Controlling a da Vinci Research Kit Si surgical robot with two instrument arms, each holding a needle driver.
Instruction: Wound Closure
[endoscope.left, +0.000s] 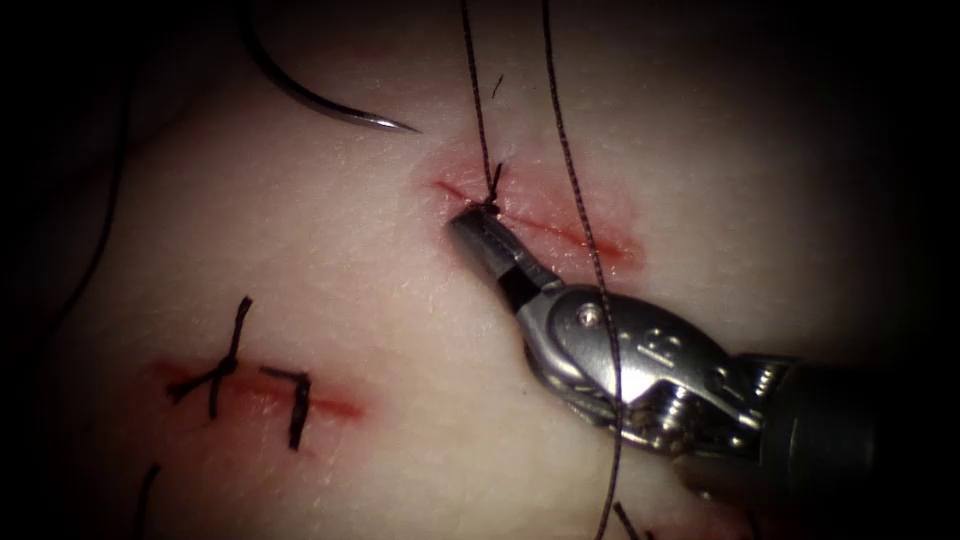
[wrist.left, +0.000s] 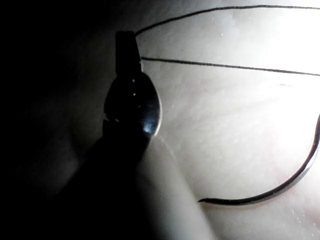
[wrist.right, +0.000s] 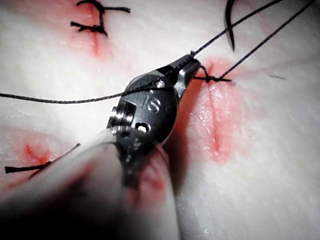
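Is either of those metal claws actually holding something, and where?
Right tool grips the thread beside the knot. Needle lies free on the tissue.

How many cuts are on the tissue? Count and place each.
3. One cut at centre, where the right pincer grips the thread by the knot; a stitched cut lower left; a third cut in the right wrist view. Others may be hidden. Needle lies free, upper left.

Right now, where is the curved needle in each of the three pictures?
Endoscope view: the needle lies loose on the tissue, upper left of the cut.
Left wrist view: the needle lies beside the left tool.
Right wrist view: the needle lies beyond the right tool.
Shared landmark: the thread.
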